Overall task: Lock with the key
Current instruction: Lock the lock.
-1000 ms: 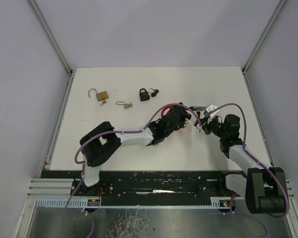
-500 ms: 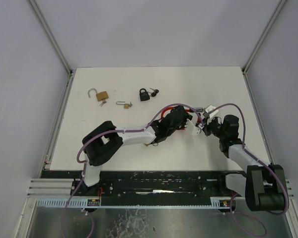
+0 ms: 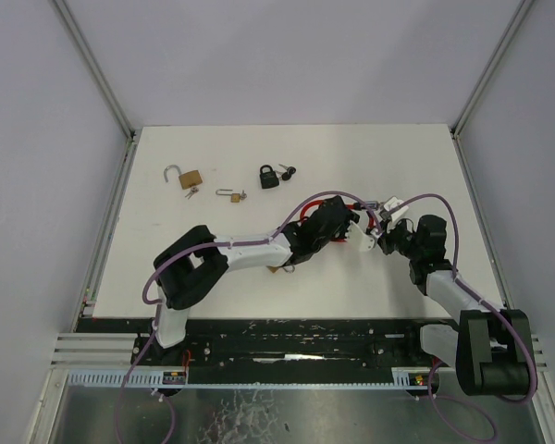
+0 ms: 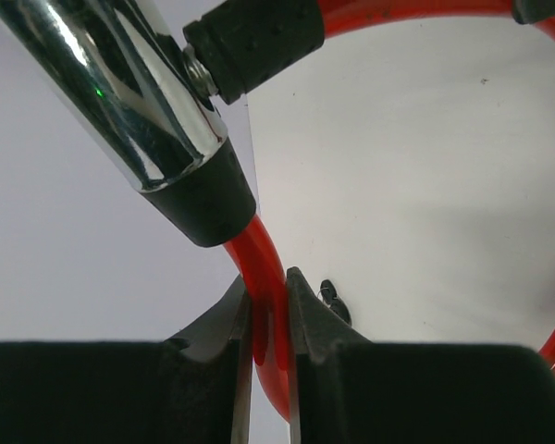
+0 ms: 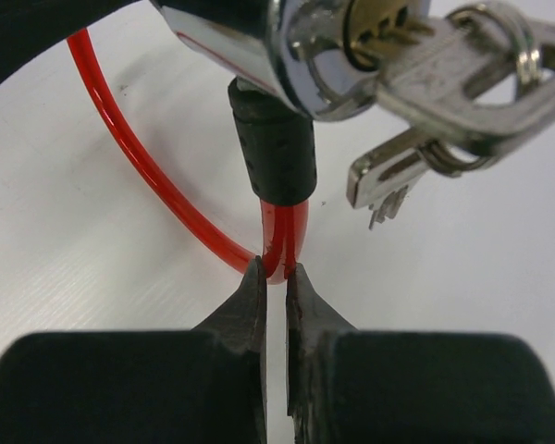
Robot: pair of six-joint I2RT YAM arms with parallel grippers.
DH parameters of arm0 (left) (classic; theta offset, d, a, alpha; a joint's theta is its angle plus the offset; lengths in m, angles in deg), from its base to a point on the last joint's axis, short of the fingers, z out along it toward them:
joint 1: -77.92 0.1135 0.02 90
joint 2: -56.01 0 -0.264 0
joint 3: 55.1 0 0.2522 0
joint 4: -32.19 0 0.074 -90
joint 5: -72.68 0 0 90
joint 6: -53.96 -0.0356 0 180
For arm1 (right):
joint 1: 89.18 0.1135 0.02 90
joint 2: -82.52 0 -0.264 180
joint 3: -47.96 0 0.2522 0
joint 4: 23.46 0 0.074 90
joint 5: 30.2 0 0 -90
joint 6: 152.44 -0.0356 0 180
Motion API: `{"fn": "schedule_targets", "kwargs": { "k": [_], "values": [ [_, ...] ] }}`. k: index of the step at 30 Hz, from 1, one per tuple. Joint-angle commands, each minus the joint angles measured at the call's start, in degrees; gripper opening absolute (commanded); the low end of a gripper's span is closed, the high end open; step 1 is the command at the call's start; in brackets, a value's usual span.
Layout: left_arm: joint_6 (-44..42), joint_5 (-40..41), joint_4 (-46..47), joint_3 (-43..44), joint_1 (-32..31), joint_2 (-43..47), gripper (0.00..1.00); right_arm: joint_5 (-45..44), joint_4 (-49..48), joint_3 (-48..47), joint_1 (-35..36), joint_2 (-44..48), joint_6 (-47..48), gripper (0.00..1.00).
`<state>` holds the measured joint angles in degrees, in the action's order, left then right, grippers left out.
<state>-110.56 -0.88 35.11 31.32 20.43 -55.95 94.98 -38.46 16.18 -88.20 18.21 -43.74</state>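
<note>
Okay, key (image 5: pixel 453 69) sits in the lock cylinder (image 5: pixel 259 46), mid-table. Your left gripper (image 4: pixel 268 289) pinches the red cable (image 4: pixel 256 245). Your right gripper (image 5: pixel 276 273) nips it below the sleeve. Next, I'd shift right onto the key and turn.

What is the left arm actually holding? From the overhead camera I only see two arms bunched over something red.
Observer: Its wrist camera shows the left gripper clamped on a red cable, just below a chrome lock barrel.
Operator: Is there a key in that barrel?
Observer: Yes. The right wrist view shows the key seated in the keyhole at the barrel's end, with a spare key dangling beside it.
</note>
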Motion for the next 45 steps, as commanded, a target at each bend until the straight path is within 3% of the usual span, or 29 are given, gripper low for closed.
{"fn": "schedule_targets", "kwargs": {
  "k": [1,34,40,45],
  "values": [
    [-0.04,-4.09,-11.77,0.12,-1.89,-3.33,0.00,4.30,-11.35,-2.40,-0.18,3.14,1.57,0.07],
    [-1.29,-0.33,-8.92,-0.67,-1.65,-3.91,0.00,6.64,-8.04,-2.98,-1.06,5.17,2.59,0.19],
    [-2.42,-0.59,-6.04,-2.47,-1.90,-3.10,0.00,7.54,-8.54,-2.82,-1.06,4.38,2.63,0.18],
    [-3.95,-1.14,-2.38,-4.66,-2.23,-1.83,0.00,7.85,-12.93,-2.64,-1.06,2.47,0.37,0.10]
  ]
}}
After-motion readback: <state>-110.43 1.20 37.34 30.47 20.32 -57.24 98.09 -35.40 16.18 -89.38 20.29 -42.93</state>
